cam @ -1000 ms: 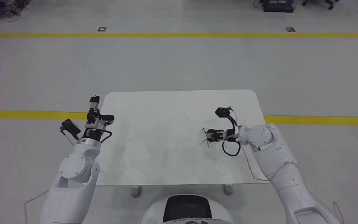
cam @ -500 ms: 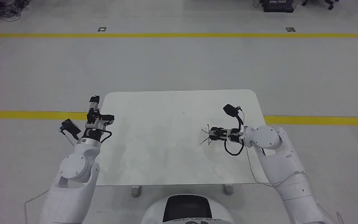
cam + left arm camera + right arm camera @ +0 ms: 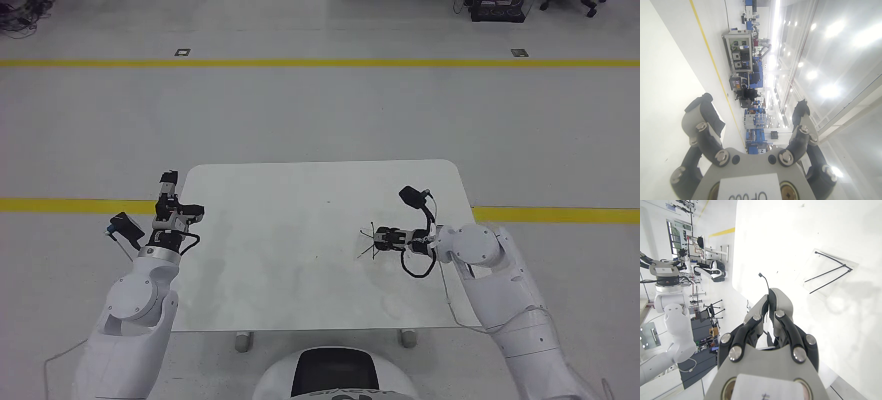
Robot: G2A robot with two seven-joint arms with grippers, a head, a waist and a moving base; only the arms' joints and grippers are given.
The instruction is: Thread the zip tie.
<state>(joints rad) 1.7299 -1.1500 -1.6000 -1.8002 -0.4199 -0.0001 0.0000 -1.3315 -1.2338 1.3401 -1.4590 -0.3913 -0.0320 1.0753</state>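
From above, the left gripper (image 3: 175,205) sits at the left edge of the table (image 3: 290,270). The right gripper (image 3: 378,240) sits over the table's right part, well apart from the left one.

In the left wrist view, we see the left fingers (image 3: 704,113) spread wide with nothing between them, pointing out at the room.

In the right wrist view, the right gripper is clenched on one tie (image 3: 766,283). The strap rises past the fingertips in a slight curve, and its head hangs free above the table. Three spare ties (image 3: 824,273) lie flat on a clear sheet (image 3: 829,255) nearby, untouched.

We judge the task barely begun. One tie is picked up, but it is not bent into a loop and its tail is not in its head. The whole threading is left, and it likely needs the idle left gripper brought across.
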